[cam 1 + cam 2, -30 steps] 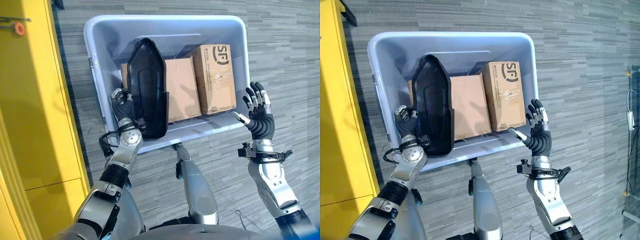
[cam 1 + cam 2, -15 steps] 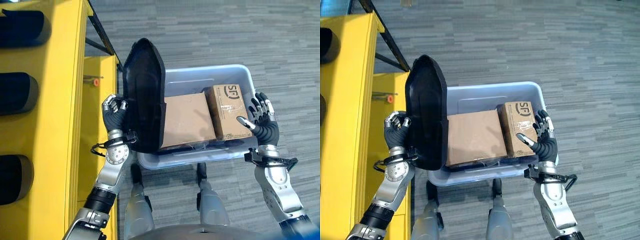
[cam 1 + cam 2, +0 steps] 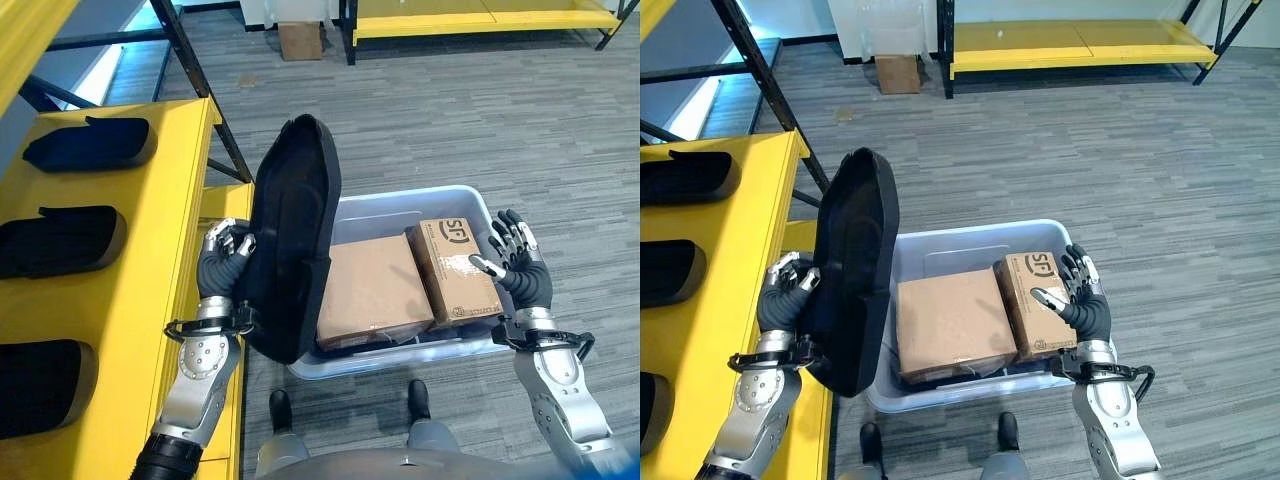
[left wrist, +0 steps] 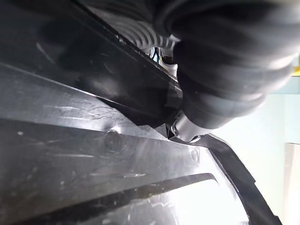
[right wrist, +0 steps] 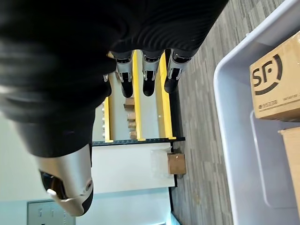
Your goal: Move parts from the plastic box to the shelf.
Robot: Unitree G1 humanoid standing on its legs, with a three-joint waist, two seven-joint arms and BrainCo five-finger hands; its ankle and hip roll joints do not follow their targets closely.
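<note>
A long black moulded part stands upright in my left hand, whose fingers curl round its left edge. It hangs over the left end of the pale blue plastic box, beside the yellow shelf. Up close in the left wrist view, the part's dark ribbed surface shows. My right hand is open at the box's right rim, fingers spread, holding nothing. Two cardboard boxes lie inside: a large plain one and a smaller printed one.
Three similar black parts lie in a row on the yellow shelf. A black shelf post slants behind it. Far across the grey floor stands another yellow rack with a small cardboard box beside it.
The camera has tilted up, bringing the shelf and far room into view. My left hand has carried the black part higher and leftward, toward the shelf. The right hand stays by the box rim.
</note>
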